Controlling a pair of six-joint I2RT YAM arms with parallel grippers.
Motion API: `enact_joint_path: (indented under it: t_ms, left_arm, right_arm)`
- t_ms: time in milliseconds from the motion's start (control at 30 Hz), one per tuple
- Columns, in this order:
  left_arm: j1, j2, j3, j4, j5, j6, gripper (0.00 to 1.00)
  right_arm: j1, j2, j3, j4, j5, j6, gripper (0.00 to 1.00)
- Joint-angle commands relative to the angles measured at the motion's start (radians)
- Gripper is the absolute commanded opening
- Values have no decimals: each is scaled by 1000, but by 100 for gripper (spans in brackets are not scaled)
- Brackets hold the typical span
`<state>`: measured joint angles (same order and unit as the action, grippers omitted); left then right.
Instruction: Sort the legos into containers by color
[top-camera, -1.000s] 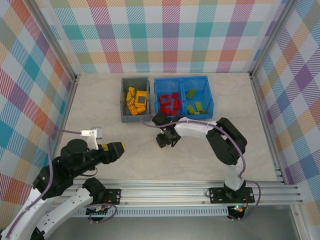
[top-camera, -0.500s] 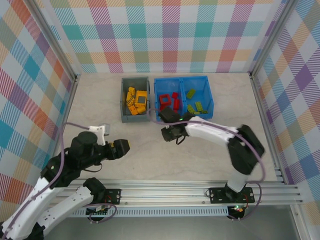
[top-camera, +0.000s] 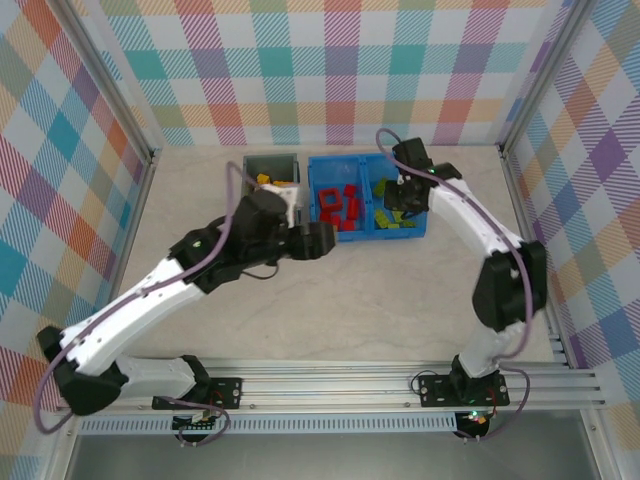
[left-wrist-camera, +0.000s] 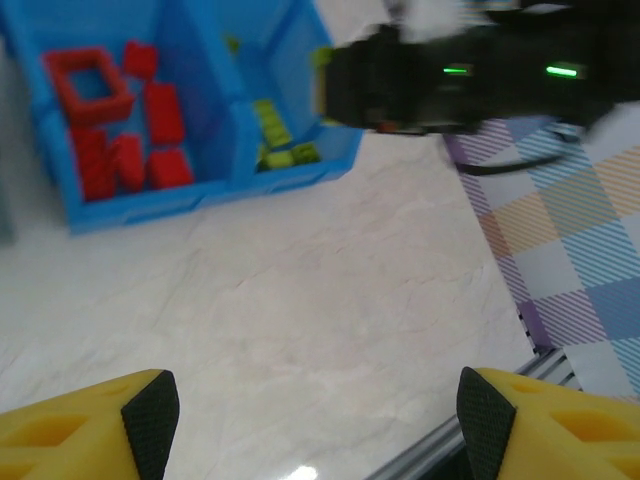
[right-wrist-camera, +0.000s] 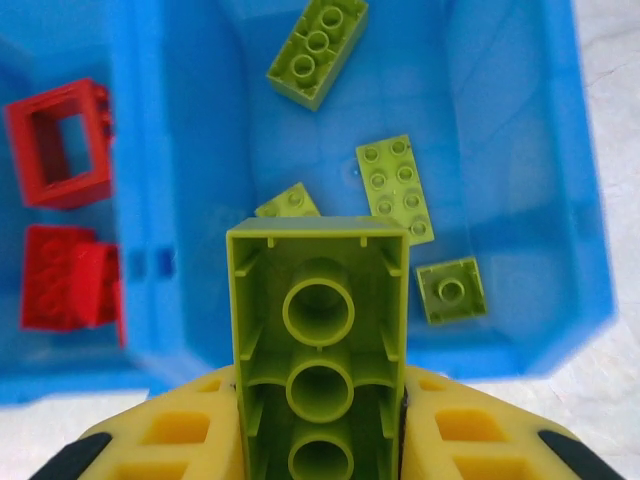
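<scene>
We are looking at the right gripper (right-wrist-camera: 320, 425), which is pressing its two yellow fingers (right-wrist-camera: 160, 440) against the long sides of a lime green brick (right-wrist-camera: 320, 300), so it is closed on this brick and is carrying it. The brick is hanging over the right compartment (right-wrist-camera: 490, 110) of the blue bin (right-wrist-camera: 130, 180), where the other green legos (right-wrist-camera: 397, 188) are lying flat. The red legos (right-wrist-camera: 60, 135) are lying in the compartment on the other side of the dividing wall. The long axis of the held brick is running along the fingers, away from the wrist, and its hollow underside with three round tubes is facing the wrist camera. We are judging that the coming move is only a release, because the goal is lying just beneath the brick. The right arm is clearly the nearer one. The left gripper (left-wrist-camera: 320, 415) is hovering with its jaws wide apart and nothing between them, above the table (left-wrist-camera: 300, 300) in front of the bins. The yellow legos (top-camera: 264, 181) are sitting in the grey bin (top-camera: 270, 158).
</scene>
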<state>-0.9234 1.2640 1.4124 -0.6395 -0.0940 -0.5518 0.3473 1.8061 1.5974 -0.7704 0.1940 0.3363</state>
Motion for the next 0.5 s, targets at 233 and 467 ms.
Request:
enact_joint_path:
  t_ms: [233,467]
  left_arm:
    - [-178,297,183,118,-356,128,75]
    - [-190,313,170,136,-328,130,75]
  right_arm:
    - [-33,435,492,-228,132,198,29]
    - [-62,600,655,-231,61,234,32]
